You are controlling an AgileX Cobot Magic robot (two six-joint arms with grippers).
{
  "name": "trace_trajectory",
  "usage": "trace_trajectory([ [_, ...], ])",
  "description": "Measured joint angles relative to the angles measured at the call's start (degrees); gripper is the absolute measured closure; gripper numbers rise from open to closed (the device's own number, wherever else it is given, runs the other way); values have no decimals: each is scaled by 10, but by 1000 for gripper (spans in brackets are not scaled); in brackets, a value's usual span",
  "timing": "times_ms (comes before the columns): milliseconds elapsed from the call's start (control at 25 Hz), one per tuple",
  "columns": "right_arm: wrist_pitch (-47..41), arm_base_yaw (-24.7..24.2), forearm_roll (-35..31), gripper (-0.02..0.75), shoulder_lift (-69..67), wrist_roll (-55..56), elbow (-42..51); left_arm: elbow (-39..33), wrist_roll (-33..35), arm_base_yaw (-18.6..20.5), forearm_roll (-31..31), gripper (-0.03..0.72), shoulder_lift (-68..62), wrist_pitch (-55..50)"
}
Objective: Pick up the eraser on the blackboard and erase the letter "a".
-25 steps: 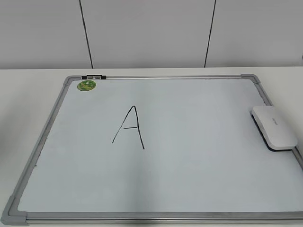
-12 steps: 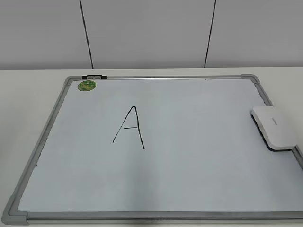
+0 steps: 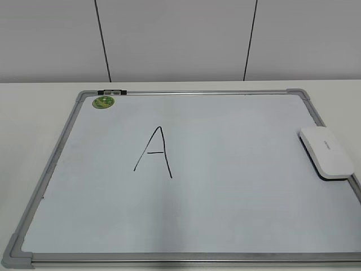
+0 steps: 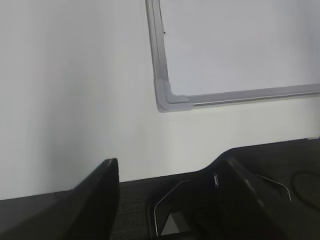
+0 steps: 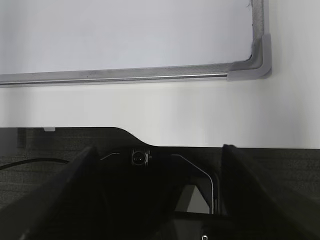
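A whiteboard (image 3: 225,197) lies flat on a table (image 3: 34,113). The eraser (image 3: 326,152) rests at its three o'clock edge. Left gripper (image 4: 167,175) and right gripper (image 5: 157,165) gape apart, holding nothing.

Open hand (image 4: 167,200) over table (image 4: 75,100); whiteboard (image 4: 172,100) corner ahead.

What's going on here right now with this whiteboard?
Nothing is being handled yet. The whiteboard lies flat on the table with a capital A in black marker; no small "a" is visible. The eraser rests untouched at the board's right edge. The left claw and the right claw are open, held back off the board's near corners.
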State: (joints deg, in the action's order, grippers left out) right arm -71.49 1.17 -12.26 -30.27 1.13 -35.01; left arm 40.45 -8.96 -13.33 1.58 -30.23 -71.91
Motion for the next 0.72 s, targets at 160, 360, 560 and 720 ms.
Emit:
trace_trajectory([
  [160, -1, 0, 0, 183, 58, -25, 8, -18, 0, -26, -43, 229, 22, 4],
  [360, 4, 0, 3, 183, 96, -50, 14, -35, 0, -49, -107, 236, 58, 38],
  [560, 13, 0, 21, 183, 96, -55, 36, -88, 0, -53, -92, 246, 88, 87],
  [720, 31, 6, 24, 183, 96, -58, 53, -100, 0, -53, -89, 246, 106, 99],
])
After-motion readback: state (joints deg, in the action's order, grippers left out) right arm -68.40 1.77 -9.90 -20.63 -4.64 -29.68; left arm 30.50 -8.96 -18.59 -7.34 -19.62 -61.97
